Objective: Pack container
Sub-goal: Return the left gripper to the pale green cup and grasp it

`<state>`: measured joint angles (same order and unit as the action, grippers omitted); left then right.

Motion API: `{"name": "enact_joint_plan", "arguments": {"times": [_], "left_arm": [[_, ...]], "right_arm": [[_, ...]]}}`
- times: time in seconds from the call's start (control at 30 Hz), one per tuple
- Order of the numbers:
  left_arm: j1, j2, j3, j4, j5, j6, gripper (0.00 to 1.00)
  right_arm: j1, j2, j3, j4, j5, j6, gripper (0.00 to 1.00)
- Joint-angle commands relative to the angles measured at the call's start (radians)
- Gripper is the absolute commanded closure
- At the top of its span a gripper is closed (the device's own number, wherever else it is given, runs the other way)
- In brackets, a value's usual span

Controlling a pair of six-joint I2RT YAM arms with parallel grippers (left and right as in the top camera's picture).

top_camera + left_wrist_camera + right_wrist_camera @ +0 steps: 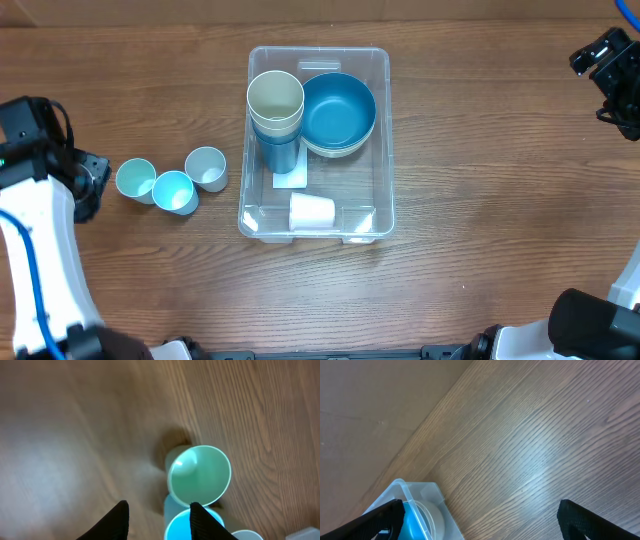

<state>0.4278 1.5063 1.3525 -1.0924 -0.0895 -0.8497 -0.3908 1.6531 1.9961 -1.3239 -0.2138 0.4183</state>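
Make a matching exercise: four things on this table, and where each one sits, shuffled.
1. blue bowl
2. white cup
3. grey cup
4. cup stack

A. on the table, left of the container
B. on its side, container's near end
C. container's far left corner
D. container's far right corner

Pairs: 1-D, 2-B, 3-A, 4-C

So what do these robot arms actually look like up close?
The left arm is a smooth white shell with black joints, and a blue cable runs along it. The right arm shows the same white and black. The left gripper and right gripper are black, each with two tapered matte fingers. No readable markings show.
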Motion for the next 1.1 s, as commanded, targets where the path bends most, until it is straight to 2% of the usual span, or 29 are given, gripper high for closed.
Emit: {"name": "enact_joint_plan", "arguments": {"times": [0.0,0.23,0.47,0.53,0.7,1.07], "left_arm": [[0.005,0.132,0.0,0.026,0.18,0.117,0.63],[0.002,0.29,0.0,0.007,0.213,0.109,0.75],[0.002,0.299,0.0,0.008,0.146,0.09,0.79],[0.002,0.299,0.0,0.009,0.13,0.089,0.89],[0.002,0.299,0.0,0.017,0.105,0.083,0.96],[0.002,0.298,0.0,0.019,0.085,0.087,0.96]], "right_arm": [[0.002,-0.006,0.006,0.005,-0.005,0.002,0.0],[0.002,-0.006,0.006,0.005,-0.005,0.002,0.0],[0.002,-0.006,0.006,0.005,-0.005,0.002,0.0],[0.002,-0.006,0.006,0.005,-0.005,0.002,0.0],[0.002,-0.006,0.006,0.005,-0.005,0.002,0.0],[0.002,-0.006,0.006,0.005,-0.005,0.002,0.0]]}}
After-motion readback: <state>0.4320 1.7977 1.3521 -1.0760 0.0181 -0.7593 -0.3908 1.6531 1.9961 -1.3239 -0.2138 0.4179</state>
